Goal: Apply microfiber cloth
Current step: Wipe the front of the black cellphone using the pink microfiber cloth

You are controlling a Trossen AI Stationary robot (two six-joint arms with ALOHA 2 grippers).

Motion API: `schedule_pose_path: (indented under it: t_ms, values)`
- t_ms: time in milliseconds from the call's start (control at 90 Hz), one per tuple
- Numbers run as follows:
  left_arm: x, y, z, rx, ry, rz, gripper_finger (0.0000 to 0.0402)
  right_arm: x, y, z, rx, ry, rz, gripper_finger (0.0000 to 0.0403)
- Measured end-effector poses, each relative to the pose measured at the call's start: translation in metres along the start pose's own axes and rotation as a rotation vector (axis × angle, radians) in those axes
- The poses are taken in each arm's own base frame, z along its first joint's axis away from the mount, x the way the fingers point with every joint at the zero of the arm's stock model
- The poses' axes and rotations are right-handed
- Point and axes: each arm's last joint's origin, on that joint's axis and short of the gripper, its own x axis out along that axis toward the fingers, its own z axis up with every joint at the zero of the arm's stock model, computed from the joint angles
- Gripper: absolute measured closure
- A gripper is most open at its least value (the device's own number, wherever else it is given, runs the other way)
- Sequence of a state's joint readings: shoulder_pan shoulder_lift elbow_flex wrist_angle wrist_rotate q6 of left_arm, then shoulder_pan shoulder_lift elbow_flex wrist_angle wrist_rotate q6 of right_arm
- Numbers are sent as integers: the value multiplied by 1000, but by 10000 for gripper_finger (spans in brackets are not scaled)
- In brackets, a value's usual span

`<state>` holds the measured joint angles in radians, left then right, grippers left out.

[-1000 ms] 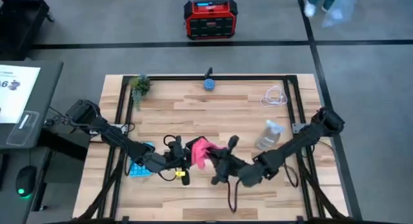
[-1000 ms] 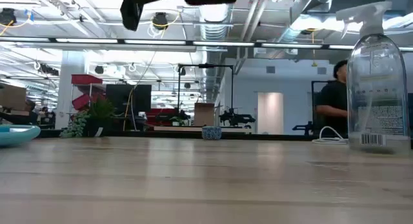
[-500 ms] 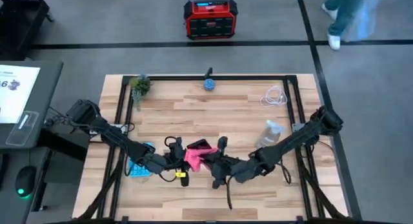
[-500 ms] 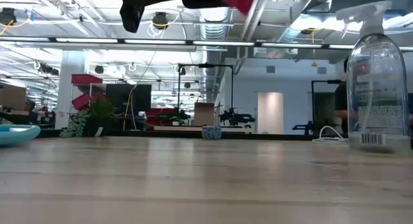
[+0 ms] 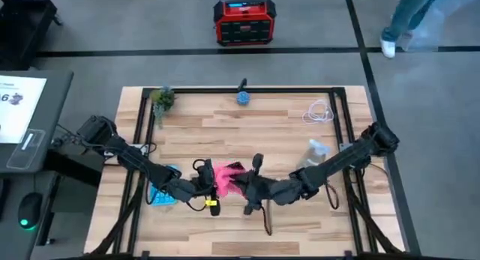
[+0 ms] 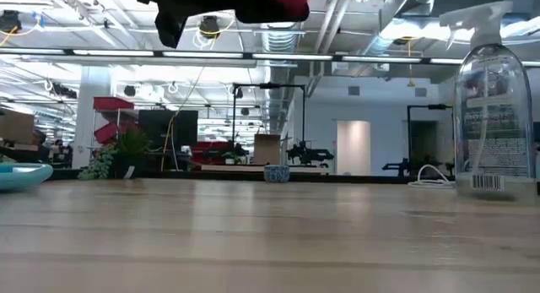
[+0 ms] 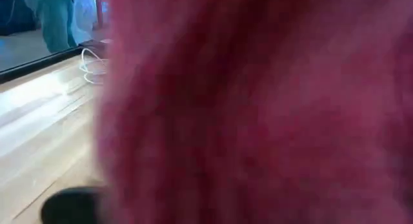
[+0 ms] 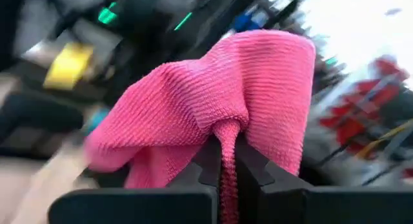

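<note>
My right gripper (image 8: 222, 162) pinches a fold of the soft pink-red microfiber cloth (image 5: 227, 177), held aloft just beside my left gripper (image 5: 204, 186), whose finger state I cannot tell. To wipe well, I judge: keep the pinch firm and lower slowly.

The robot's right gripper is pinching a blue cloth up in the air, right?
Not quite: the cloth is pink, not blue. The right wrist view shows the right gripper shut on a fold of the pink microfiber cloth, and the low view shows it held up off the table.
</note>
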<state>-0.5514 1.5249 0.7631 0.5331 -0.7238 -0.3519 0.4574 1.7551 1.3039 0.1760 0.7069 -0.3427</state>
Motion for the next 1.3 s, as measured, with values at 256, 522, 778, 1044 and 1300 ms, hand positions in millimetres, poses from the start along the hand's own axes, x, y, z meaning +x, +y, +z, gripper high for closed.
schedule_pose_path:
  t_ms: [256,522,778,1044,1300]
  values:
    - [0,0,3,-14,-19,9,392,5,-18,14,32,-111,-170,403]
    - [0,1,-3,6,19,4,392,2,-12,7,0,-23,-136,403]
    - [0,1,-1,4,6,15,392,-6,2,-8,-84,118,-111,403]
    - [0,1,1,-12,0,13,392,-23,-11,20,-130,71,-404,403]
    - [-1,0,-2,5,15,12,392,-26,6,-7,-84,186,-247,403]
